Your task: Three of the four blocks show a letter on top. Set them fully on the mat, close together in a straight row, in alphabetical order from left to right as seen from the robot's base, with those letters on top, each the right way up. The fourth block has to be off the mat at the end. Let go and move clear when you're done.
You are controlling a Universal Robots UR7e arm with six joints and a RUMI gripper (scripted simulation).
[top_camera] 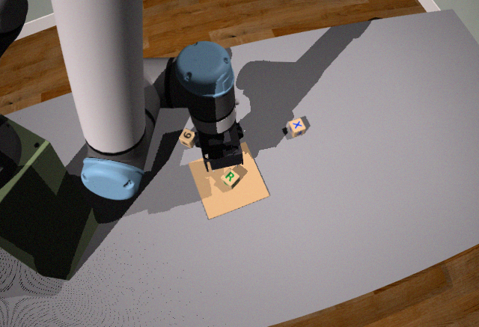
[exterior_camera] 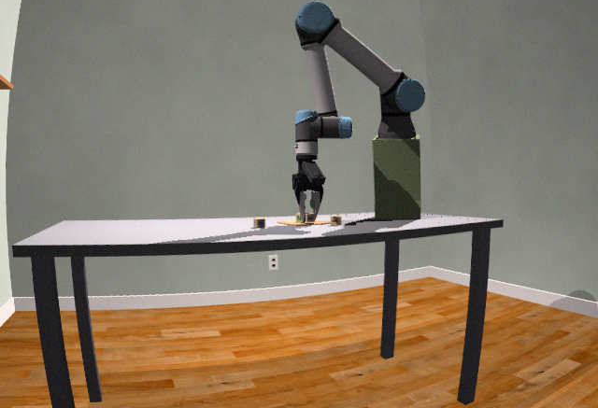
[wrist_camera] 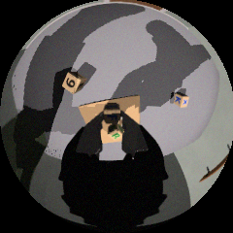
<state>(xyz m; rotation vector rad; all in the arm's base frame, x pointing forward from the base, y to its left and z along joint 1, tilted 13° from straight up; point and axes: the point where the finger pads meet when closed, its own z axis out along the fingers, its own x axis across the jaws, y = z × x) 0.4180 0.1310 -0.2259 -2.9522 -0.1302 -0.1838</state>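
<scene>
"Over the mat (top_camera: 247, 195) (exterior_camera: 283, 222) (wrist_camera: 132, 104), what is the gripper (top_camera: 223, 165) (exterior_camera: 309, 216) (wrist_camera: 112, 111) doing?"

"Its fingers are closed on a block (exterior_camera: 309, 218) (wrist_camera: 112, 115), low at the mat, just beside R (top_camera: 230, 177) (exterior_camera: 299, 218) (wrist_camera: 115, 136). I can't read its top, and the top view hides it."

"Why so near R?"

"The row has to be close together, so I'd judge this is its slot. Which side it needs depends on its letter, and I can't check that."

"And the others?"

"X (top_camera: 297, 126) (exterior_camera: 259, 222) (wrist_camera: 182, 100) is on the table to the right, off the mat. It's a letter, so it probably comes last, after R. The 6 (top_camera: 187, 138) (exterior_camera: 335, 220) (wrist_camera: 73, 83) is off the mat's far left side. It shows no letter, so it's right where it is."

"What could spoil it?"

"Fingers brushing R as they open. I'd let go gently, then lift straight up, so R keeps its place and room remains for X."
</scene>
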